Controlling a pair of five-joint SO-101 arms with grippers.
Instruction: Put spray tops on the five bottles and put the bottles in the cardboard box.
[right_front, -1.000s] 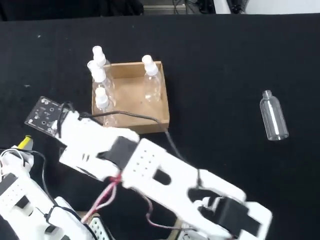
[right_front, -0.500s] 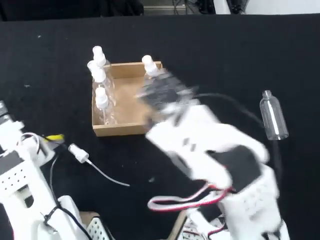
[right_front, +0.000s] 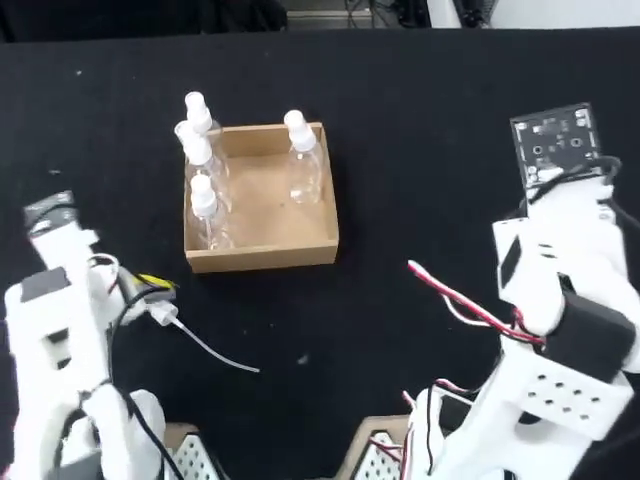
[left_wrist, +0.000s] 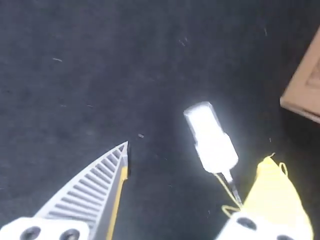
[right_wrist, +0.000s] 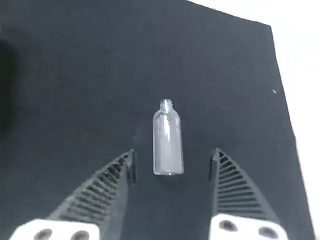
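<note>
The left gripper (left_wrist: 197, 152) is wide open, its ribbed grey finger (left_wrist: 95, 200) on one side and its yellow finger (left_wrist: 272, 200) on the other. A loose white spray top (left_wrist: 210, 142) lies on the black cloth (left_wrist: 75, 60) in the gap between them, much nearer the yellow finger than the grey one. The spray top's thin tube (left_wrist: 227, 182) runs toward the yellow finger's base, but whether the two touch cannot be told, and nothing is clamped. From the high view the same spray top (right_front: 160, 312) lies just beside the left gripper (right_front: 150, 295), in front of the near left corner of the cardboard box (right_front: 262, 255), with its tube (right_front: 215, 352) curving away across the cloth. The right gripper (right_wrist: 173, 151) is only partly open and holds nothing. A clear bare bottle (right_wrist: 167, 142) lies on its side on the cloth in line with the gap between the fingers (right_wrist: 100, 195), neck pointing away from the gripper, and neither finger touches it. Four capped bottles stand upright at the box: three in a row along its left wall (right_front: 197, 112) (right_front: 197, 150) (right_front: 205, 200) and one in the far right corner (right_front: 303, 150). Whether the farthest of the three on the left stands inside the wall cannot be told.
</note>
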